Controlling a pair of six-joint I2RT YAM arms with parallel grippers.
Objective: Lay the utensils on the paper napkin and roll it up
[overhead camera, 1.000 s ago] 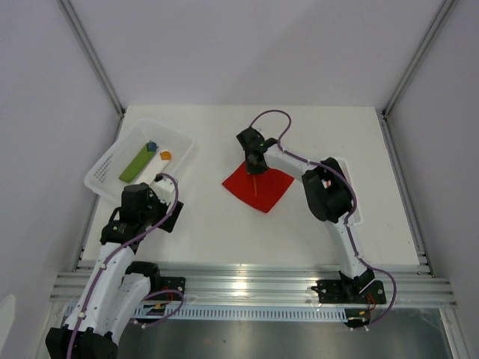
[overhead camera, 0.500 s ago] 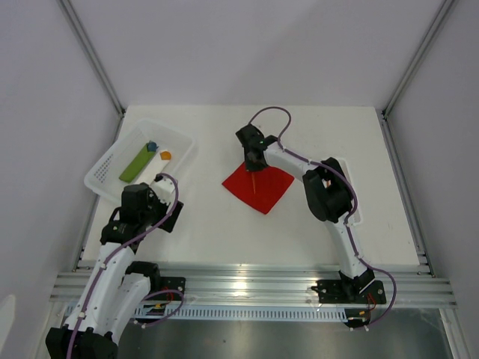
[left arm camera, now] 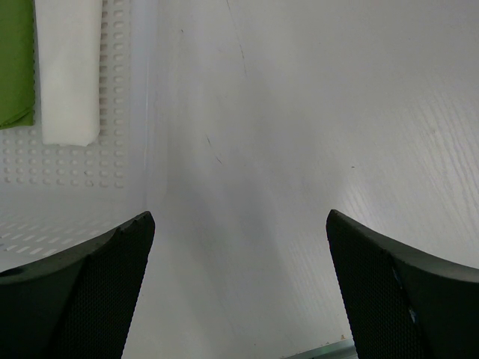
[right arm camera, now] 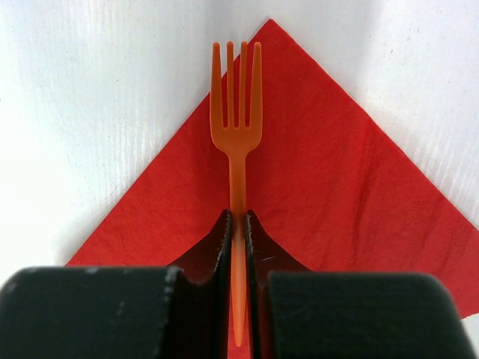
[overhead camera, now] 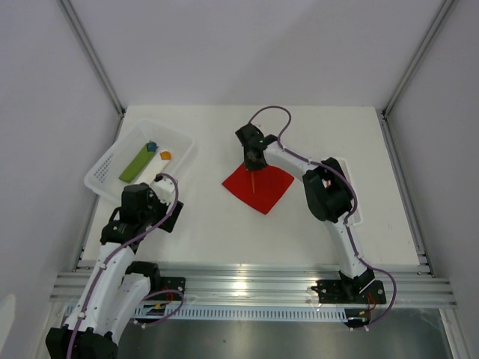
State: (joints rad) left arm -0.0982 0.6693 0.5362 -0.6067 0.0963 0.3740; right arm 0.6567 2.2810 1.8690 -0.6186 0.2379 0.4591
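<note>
Your right end effector (right arm camera: 238, 221) pinched the fork (right arm camera: 236, 127) by its handle, tines ahead over the napkin (right arm camera: 337, 187); your left end effector (left arm camera: 238, 224) gaped wide, empty.

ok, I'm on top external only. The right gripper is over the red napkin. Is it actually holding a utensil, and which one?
Observer: Yes. The right wrist view shows the right gripper shut on the handle of an orange fork.
Operator: Which way is the fork pointing?
Observer: The tines point away from the gripper and sit by a corner of the napkin.
Operator: Anything in the left one?
Observer: No. The left wrist view shows the left gripper open and empty, over bare table beside the white bin.
</note>
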